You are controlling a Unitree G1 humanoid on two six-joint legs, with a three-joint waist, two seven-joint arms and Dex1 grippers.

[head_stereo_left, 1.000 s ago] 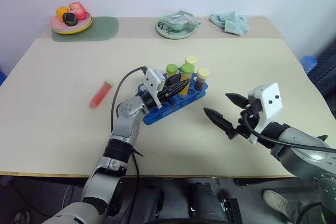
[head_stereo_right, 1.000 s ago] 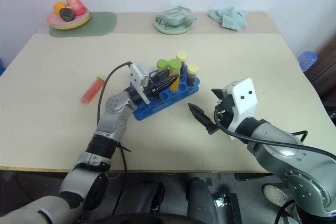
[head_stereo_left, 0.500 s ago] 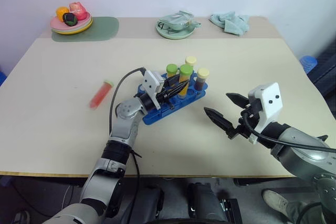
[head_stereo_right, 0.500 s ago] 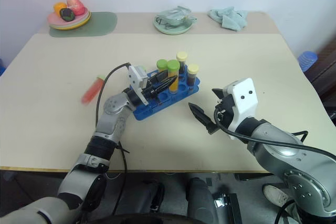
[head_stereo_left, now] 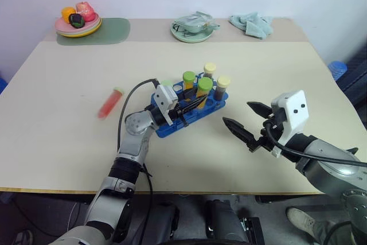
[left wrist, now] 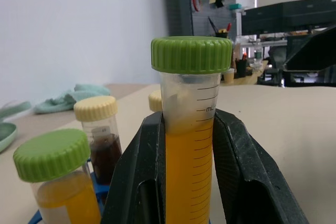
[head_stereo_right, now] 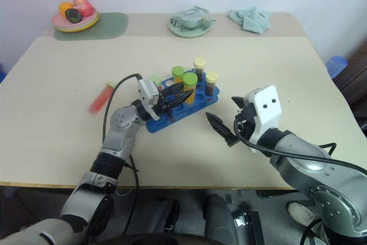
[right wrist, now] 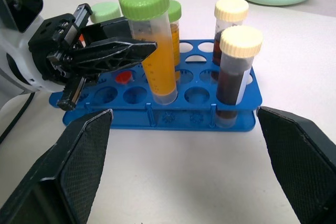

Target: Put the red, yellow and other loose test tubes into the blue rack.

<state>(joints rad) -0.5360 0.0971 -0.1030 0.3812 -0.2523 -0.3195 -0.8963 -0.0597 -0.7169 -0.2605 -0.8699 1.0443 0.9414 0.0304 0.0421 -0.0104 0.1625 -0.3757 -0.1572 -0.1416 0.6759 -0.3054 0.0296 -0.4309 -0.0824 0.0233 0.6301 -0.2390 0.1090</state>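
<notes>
Since a second ago the left gripper (head_stereo_left: 192, 105) has tipped its orange tube (head_stereo_left: 200, 93) further from upright, its foot still out of the holes over the front row of the rack (head_stereo_left: 166, 127); the tube leaned less before. The gripper is clenched on the tube below its green cap, as the left wrist view shows, with the fingers (left wrist: 139, 177) pressed to either side.

The right gripper (head_stereo_left: 248, 123) hangs released and empty above the tabletop (head_stereo_left: 57, 113), just right of the rack.

Other capped tubes stand in the rack: another orange one (head_stereo_left: 188, 80) and two dark brown ones (head_stereo_left: 221, 86). The red tube (head_stereo_left: 110, 103) lies loose well to the left of the rack.

This looks like the seating step for the orange tube. Next it wants pushing down into a hole and letting go; then the red one needs fetching.
</notes>
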